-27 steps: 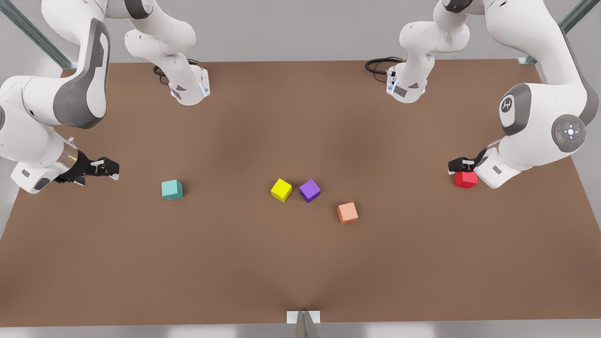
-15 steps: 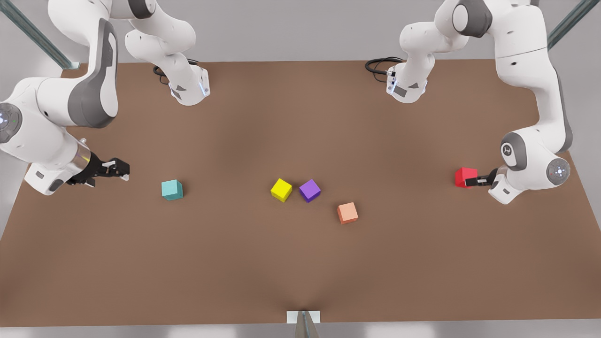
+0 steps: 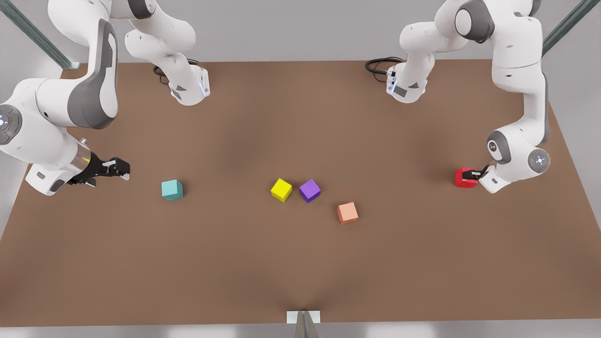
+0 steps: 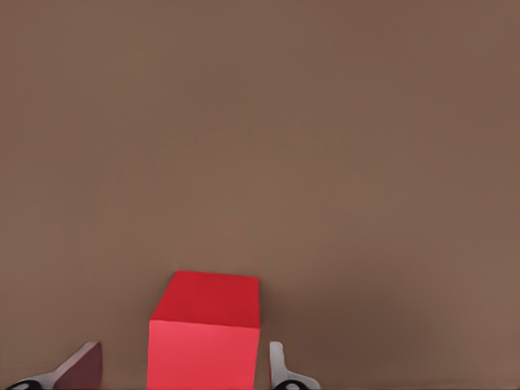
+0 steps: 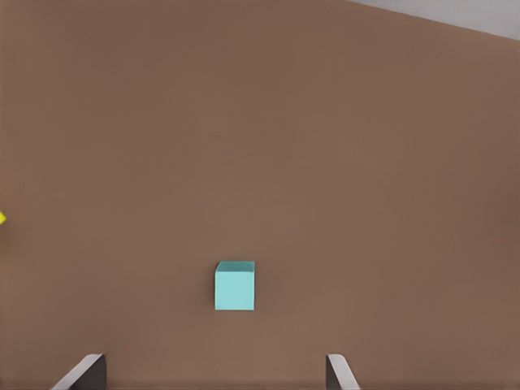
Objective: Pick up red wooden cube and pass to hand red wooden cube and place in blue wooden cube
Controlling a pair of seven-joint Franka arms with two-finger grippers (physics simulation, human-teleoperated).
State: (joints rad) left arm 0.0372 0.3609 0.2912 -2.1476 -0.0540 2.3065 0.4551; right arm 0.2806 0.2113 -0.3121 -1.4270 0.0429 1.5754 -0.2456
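Five cubes on the brown table (image 3: 300, 263), one of each colour. Nearest the front camera sits the orange cube (image 3: 347, 212), then the yellow cube (image 3: 281, 190) and purple cube (image 3: 310, 190) almost corner to corner. The blue cube (image 3: 172, 189) rests alone toward the front view's left, and the red cube (image 3: 465, 178) lies on the table at the front view's right, well apart from the rest.

The step in hand is the pick-up. The left gripper (image 3: 469, 175) is down at table height around the red cube (image 4: 205, 331), a finger either side and a sliver of gap showing at each face, so spread a little wider than the cube and not clamped yet (by my reading). Next it needs to close squarely on those two side faces, then lift clear before carrying toward the middle for the hand-over.

The right gripper (image 3: 121, 169) waits near the front view's left edge, fingers spread wide, looking straight at the blue cube (image 5: 235, 285), which lies just ahead of it.

Two arms, two grippers, five cubes.
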